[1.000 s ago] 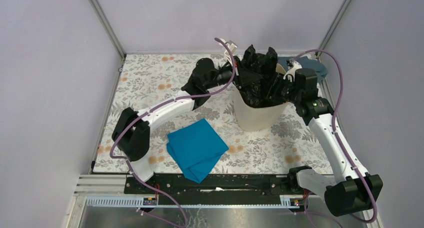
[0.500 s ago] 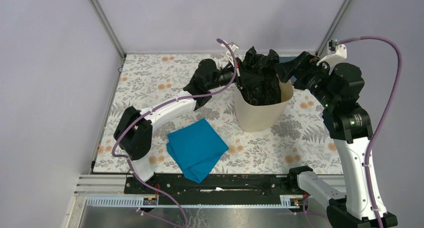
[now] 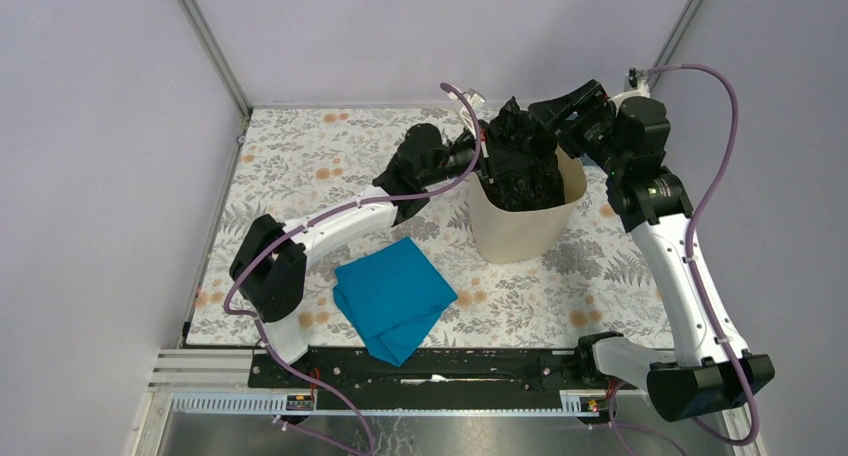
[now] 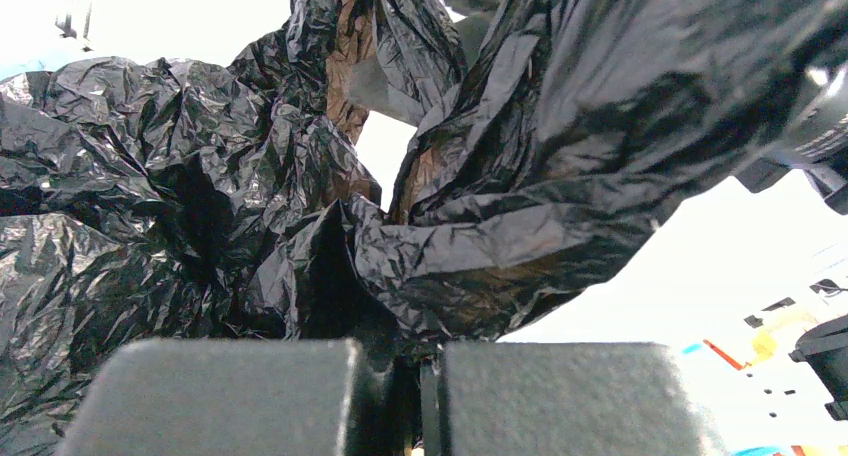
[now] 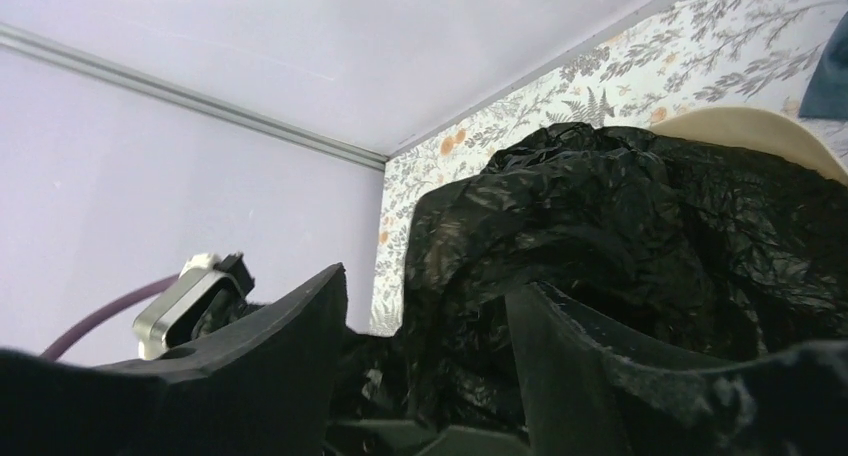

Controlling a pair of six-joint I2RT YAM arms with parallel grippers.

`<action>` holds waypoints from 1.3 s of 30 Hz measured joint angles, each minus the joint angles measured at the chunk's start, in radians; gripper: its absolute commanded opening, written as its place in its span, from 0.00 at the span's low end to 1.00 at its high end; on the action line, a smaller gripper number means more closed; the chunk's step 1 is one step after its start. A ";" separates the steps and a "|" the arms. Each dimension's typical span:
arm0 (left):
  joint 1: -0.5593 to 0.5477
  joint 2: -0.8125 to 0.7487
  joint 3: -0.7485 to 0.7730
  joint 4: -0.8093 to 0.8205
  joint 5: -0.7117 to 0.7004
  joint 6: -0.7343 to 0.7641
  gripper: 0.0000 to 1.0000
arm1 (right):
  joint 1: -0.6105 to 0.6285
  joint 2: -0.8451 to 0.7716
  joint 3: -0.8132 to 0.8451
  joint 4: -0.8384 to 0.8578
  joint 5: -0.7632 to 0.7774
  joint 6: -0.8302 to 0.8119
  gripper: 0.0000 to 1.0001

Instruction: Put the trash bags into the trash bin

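A crumpled, shiny black trash bag [image 3: 520,168] fills the cream-beige trash bin [image 3: 520,231] and bulges above its rim. My left gripper [image 3: 481,156] reaches in from the left at rim height, shut on a fold of the bag. In the left wrist view the black film [image 4: 250,176] is pinched between the closed fingers of that gripper [image 4: 420,396]. My right gripper [image 3: 548,111] hovers at the bag's top right edge. The right wrist view shows it [image 5: 430,306] open, its fingers [image 5: 290,346] wide apart, with bag film [image 5: 650,216] bunched between them above the bin's rim [image 5: 750,121].
A folded bright blue cloth [image 3: 392,296] lies on the floral table cover [image 3: 300,166] near the front, left of the bin. A grey-blue cloth's edge [image 5: 830,76] shows beyond the bin. Lilac walls with metal corner posts [image 3: 208,46] close in the back and sides.
My right arm let go at the bin's right rim, swung up and out, then came back over the bag's top with its jaws apart. The left gripper kept its hold; the bag sits lower.
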 measured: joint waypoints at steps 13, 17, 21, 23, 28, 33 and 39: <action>-0.008 -0.154 -0.028 -0.307 -0.055 0.107 0.99 | 0.000 -0.049 -0.101 0.044 -0.009 -0.115 0.10; -0.008 -0.320 -0.033 -0.433 -0.073 0.133 0.99 | 0.000 -0.103 -0.103 0.043 -0.034 -0.195 0.11; -0.008 -0.455 -0.022 -0.532 -0.132 0.130 0.95 | 0.000 -0.148 -0.103 0.043 -0.077 -0.259 0.11; -0.009 -0.472 0.000 -0.557 -0.145 0.116 0.95 | 0.000 -0.159 -0.103 0.041 -0.093 -0.282 0.11; -0.021 -0.407 0.090 -0.577 -0.138 0.037 0.99 | 0.000 -0.172 -0.106 0.024 -0.116 -0.311 0.11; -0.040 -0.276 0.164 -0.590 -0.146 -0.011 0.73 | 0.000 -0.191 -0.106 0.014 -0.121 -0.330 0.11; -0.041 0.000 0.414 -0.637 -0.137 -0.010 0.30 | 0.000 -0.279 -0.109 -0.047 -0.050 -0.365 0.14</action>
